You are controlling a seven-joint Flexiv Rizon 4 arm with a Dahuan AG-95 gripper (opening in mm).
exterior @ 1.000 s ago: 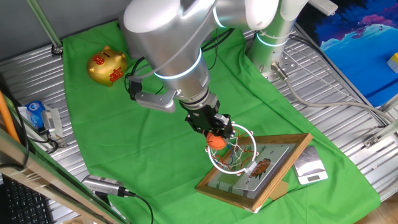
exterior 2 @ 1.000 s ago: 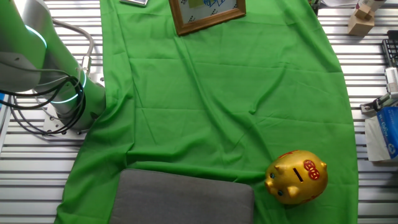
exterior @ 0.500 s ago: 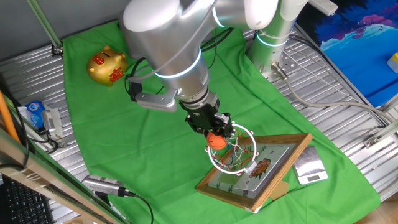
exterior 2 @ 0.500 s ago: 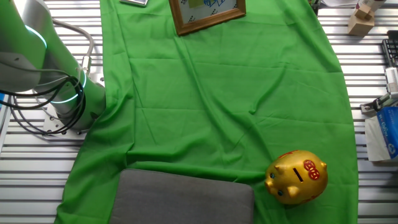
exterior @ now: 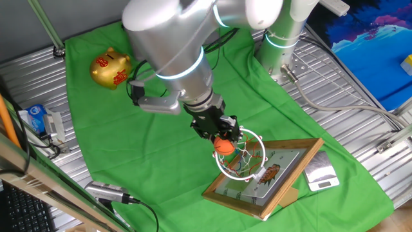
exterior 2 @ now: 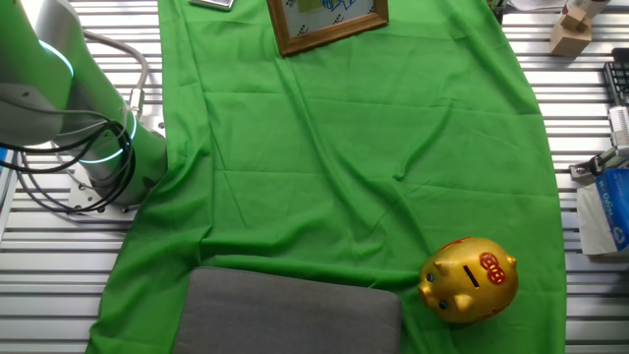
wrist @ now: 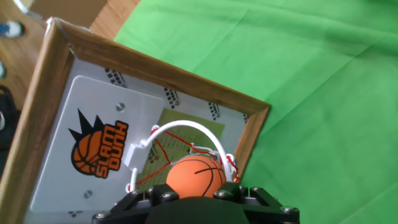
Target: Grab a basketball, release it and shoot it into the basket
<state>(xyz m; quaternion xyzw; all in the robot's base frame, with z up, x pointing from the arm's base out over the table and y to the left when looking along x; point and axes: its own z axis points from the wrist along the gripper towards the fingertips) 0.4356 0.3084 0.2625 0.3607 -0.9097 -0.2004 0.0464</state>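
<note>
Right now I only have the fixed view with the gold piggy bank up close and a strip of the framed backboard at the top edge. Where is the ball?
Observer: The basketball is in the claw, directly over the white rim.
Operator: Released yet?
Observer: No. The hand view shows it against the claw, above the red-and-white net.
Operator: Is the backboard flat?
Observer: No. The wooden-framed backboard is tilted, its far edge raised off the green cloth.
</note>
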